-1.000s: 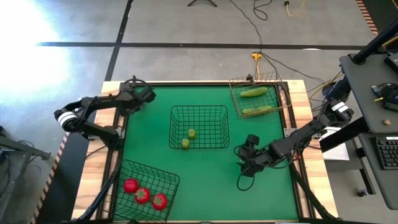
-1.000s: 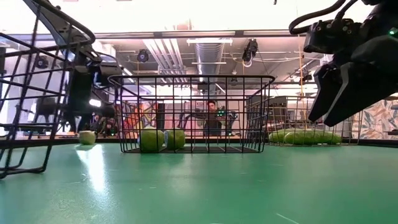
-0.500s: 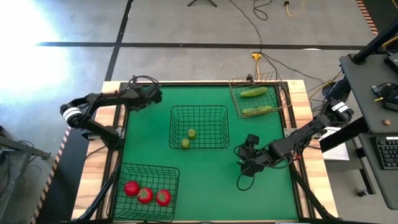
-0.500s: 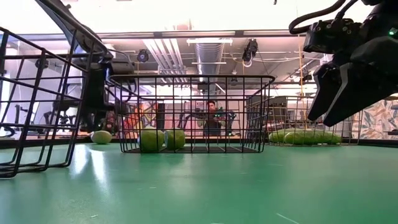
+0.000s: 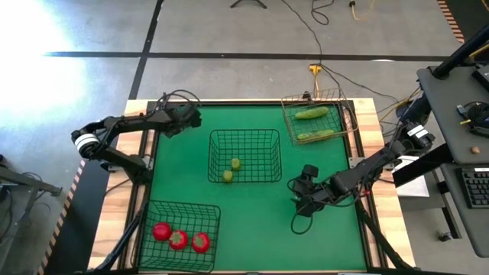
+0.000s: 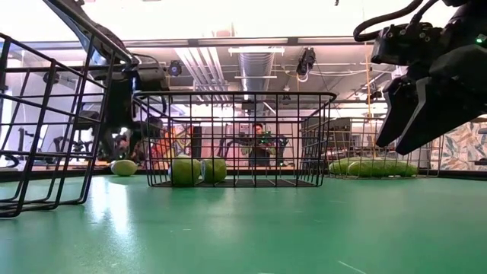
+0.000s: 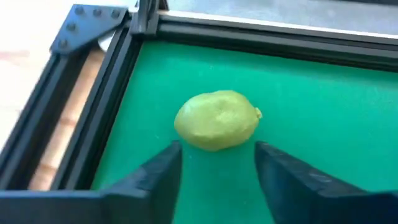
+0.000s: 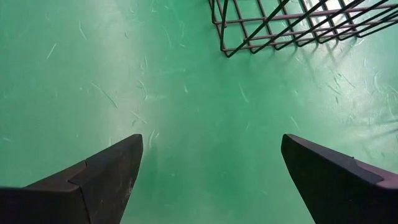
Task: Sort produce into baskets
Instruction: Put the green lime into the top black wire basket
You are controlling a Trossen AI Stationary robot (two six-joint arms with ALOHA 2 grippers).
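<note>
Green covering is seen across the whole bench [image 5: 252, 221], which is framed in dark rails. Places below are given from the middle basket [image 5: 244, 155], a dark wire one near the bench's centre, in which two pale yellow-green fruits [image 5: 231, 169] are held. Toward the far right corner the tan wire basket [image 5: 317, 118] is set, with two cucumbers [image 5: 312, 113] laid in it. Toward the near left corner the second dark basket [image 5: 180, 233] is found, and three red tomatoes [image 5: 178, 239] are kept inside. To the right and nearer, the right hand [image 5: 303, 200] is hung above bare green, its fingers spread wide apart and nothing held. To the far left, the left hand [image 7: 217, 165] is lowered over the third pale fruit [image 7: 216, 120], which is lying on the bench by the corner rail; the fingers are parted on either side, apart from the fruit.
</note>
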